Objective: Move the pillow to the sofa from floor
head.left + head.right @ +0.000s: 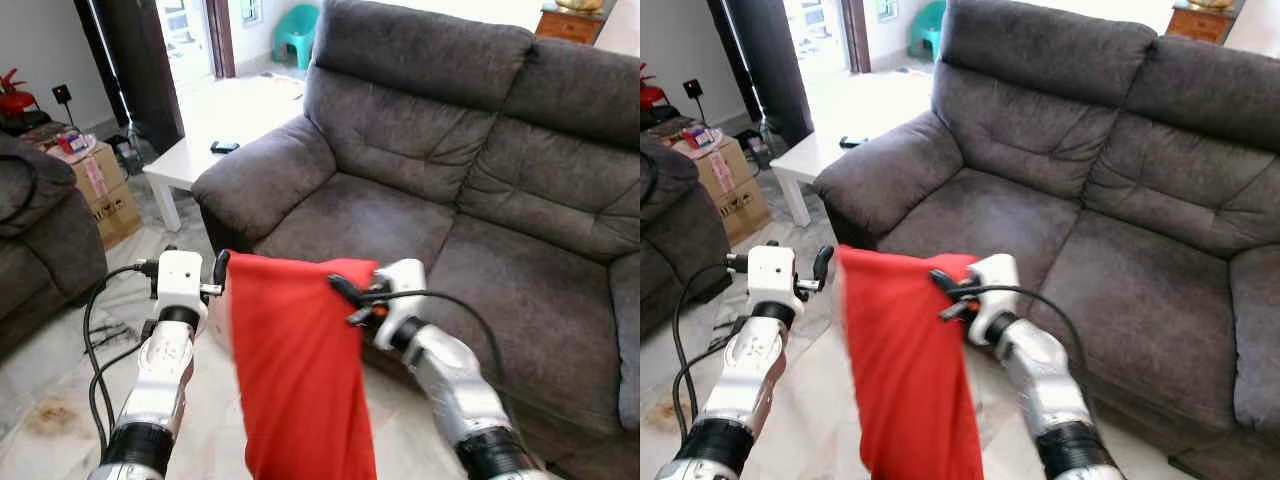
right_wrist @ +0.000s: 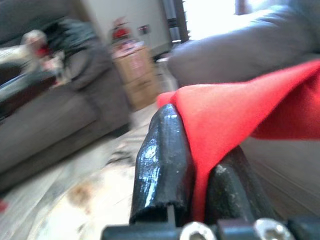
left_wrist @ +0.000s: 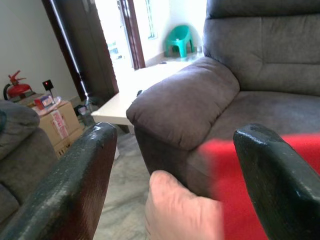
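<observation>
Left gripper [image 1: 220, 272] sits just beside the left edge of the red cloth [image 1: 300, 370], fingers spread wide with nothing between them; in its wrist view the red fabric only overlaps one finger [image 3: 280, 185], not pinched. To its right the cloth hangs in the air between the two arms, in front of the sofa [image 1: 440, 190] seat edge, off the floor [image 1: 60, 420]. Right gripper [image 1: 348, 292] holds its top right corner, fingers clamped on the fabric, as the right wrist view shows with red cloth squeezed between both black fingers [image 2: 165, 170]. Step in hand looks like moving the cloth, the pillow not yet carried by my read. To do it well: keep the right clamp tight, since it seems to bear the whole load on one corner; lift enough for the dangling bottom to clear the pillow, then move the cloth aside before letting go. Closing the left gripper on the other top corner would steady it; a one-corner hold risks swinging or slipping. Cloth looks plain bright red, limp and flat, draping long like a slack cover, no visible pattern, folds running down its length. Something pale shows behind its left edge, can't tell what
</observation>
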Controlling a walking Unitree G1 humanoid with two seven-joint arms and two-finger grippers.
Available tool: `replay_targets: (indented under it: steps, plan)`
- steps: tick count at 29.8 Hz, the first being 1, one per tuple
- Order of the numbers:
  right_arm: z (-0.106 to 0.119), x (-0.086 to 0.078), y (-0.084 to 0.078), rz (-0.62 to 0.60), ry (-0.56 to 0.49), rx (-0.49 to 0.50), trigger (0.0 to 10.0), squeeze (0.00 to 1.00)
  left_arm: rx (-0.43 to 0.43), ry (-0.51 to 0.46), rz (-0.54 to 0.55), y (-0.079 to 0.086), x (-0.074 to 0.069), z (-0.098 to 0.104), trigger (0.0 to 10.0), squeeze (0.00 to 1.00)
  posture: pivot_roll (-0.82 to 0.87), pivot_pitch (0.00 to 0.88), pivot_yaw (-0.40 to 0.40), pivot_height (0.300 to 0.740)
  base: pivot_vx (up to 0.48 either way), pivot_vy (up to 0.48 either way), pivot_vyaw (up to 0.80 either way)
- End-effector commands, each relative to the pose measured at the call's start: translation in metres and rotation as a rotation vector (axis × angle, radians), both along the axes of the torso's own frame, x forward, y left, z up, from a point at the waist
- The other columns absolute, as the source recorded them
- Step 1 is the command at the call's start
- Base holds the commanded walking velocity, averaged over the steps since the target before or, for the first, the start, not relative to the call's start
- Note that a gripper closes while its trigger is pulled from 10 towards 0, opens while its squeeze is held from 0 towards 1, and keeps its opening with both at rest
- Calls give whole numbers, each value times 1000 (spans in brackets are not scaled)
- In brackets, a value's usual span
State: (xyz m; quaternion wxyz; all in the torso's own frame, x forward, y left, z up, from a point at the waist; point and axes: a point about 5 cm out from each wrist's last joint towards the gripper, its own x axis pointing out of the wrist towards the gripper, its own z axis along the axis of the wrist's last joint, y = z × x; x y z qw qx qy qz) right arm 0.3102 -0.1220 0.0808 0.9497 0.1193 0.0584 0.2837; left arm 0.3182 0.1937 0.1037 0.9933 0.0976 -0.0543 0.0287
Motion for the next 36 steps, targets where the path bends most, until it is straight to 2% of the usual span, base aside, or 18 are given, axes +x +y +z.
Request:
replay_targets:
  steps: [1, 3, 8, 11, 13, 16, 20, 21, 24, 31, 36]
  plan:
    - [14, 6, -8, -61, -89, 31, 10000, 0, -4, 18, -13, -1, 0, -3, 10000, 0, 62, 0, -44, 740, 0, 0, 0]
    - [-5, 2, -14, -114, -22, 6, 10000, 0, -7, 28, -12, -1, -1, -6, 10000, 0, 62, 0, -44, 740, 0, 0, 0]
    - [-36, -3, -20, -251, 102, 1, 10000, 0, -8, 56, -19, -3, -4, -13, 10000, 0, 70, 0, -40, 740, 0, 0, 0]
    - [-45, -5, -27, -345, 165, 72, 10000, 0, -12, 76, -14, 1, -7, -18, 10000, 0, 74, 0, -38, 740, 0, 0, 0]
    - [-50, -6, -30, -365, 188, 62, 10000, 0, -23, 91, -5, 4, -8, -21, 10000, 0, 69, 0, -36, 740, 0, 0, 0]
    - [-60, -14, -29, -335, 223, 19, 10000, 0, -37, 110, 5, 6, -9, -24, 10000, 0, 73, 0, -40, 740, 0, 0, 0]
    - [-69, -20, -34, -351, 250, -3, 10000, 0, -34, 115, 5, 8, -10, -26, 10000, 0, 74, 0, -42, 740, 0, 0, 0]
    - [-75, -24, -41, -383, 273, 13, 10000, 0, -36, 120, 8, 9, -11, -27, 10000, 0, 73, 0, -42, 740, 0, 0, 0]
    - [-80, -27, -46, -401, 302, 46, 10000, 0, -38, 125, 8, 8, -11, -29, 10000, 0, 69, 0, -40, 740, 0, 0, 0]
    - [-92, -39, -32, -274, 354, 96, 10000, 0, -46, 129, -4, 7, -11, -29, 10000, 0, 70, 0, -40, 740, 0, 0, 0]
    - [-106, -49, -35, -348, 434, 18, 10000, 0, -44, 135, -7, 5, -11, -30, 10000, 0, 69, 0, -36, 740, 0, 0, 0]
